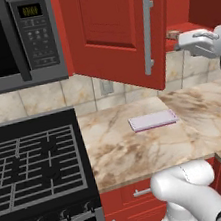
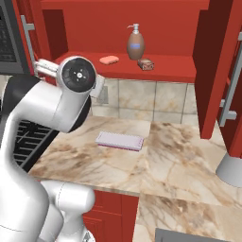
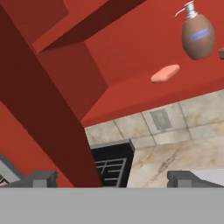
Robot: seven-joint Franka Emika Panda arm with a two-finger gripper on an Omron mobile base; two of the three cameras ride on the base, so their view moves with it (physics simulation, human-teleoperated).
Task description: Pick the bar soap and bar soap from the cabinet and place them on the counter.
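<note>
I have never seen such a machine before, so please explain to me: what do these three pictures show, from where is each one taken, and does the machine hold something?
This is a white robot arm in a computer-drawn kitchen. Two pictures come from cameras behind the arm, to its left and right. The third looks out from the hand, whose gripper is open and holds nothing.

On the shelf of the open red cabinet lie a pink bar of soap, a brown pump bottle and a small brownish thing, perhaps the second soap. Below, a pale lavender pad lies on the stone counter. A black stove and a microwave stand to the left.
</note>
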